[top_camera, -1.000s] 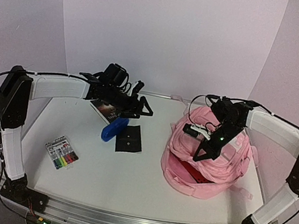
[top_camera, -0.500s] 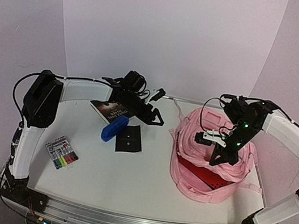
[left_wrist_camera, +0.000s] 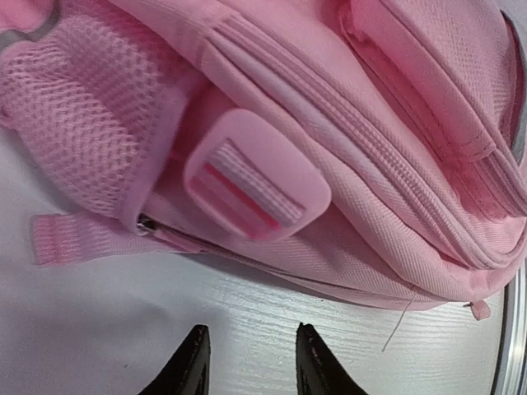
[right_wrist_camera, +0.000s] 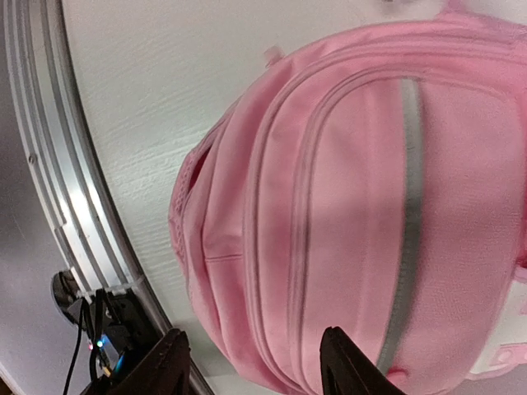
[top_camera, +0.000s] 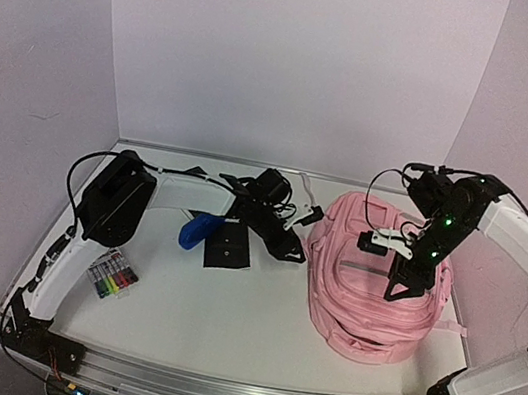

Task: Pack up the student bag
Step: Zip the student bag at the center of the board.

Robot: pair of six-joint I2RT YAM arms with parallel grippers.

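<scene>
The student bag (top_camera: 363,300) is a large pink backpack lying at the right of the table, its zipped panels and grey stripe (right_wrist_camera: 403,189) facing up. My left gripper (top_camera: 300,236) reaches across to the bag's left side. In the left wrist view it (left_wrist_camera: 251,329) hovers open over bare table just short of the bag's lower edge (left_wrist_camera: 370,280) and a pink strap buckle (left_wrist_camera: 255,185), holding nothing. My right gripper (top_camera: 399,286) hangs open above the bag's top; in the right wrist view its fingertips (right_wrist_camera: 175,346) stand wide apart over the pink fabric (right_wrist_camera: 346,206), empty.
A blue object (top_camera: 201,230) and a flat black square (top_camera: 228,245) lie left of the bag, under the left arm. A pack of coloured markers (top_camera: 109,273) sits near the front left. The aluminium rail (top_camera: 211,392) runs along the near edge.
My right gripper has opened and let go of the bag, whose opening has dropped shut, hiding the red inside. My left arm has swung right to the bag with its jaws narrowing.
</scene>
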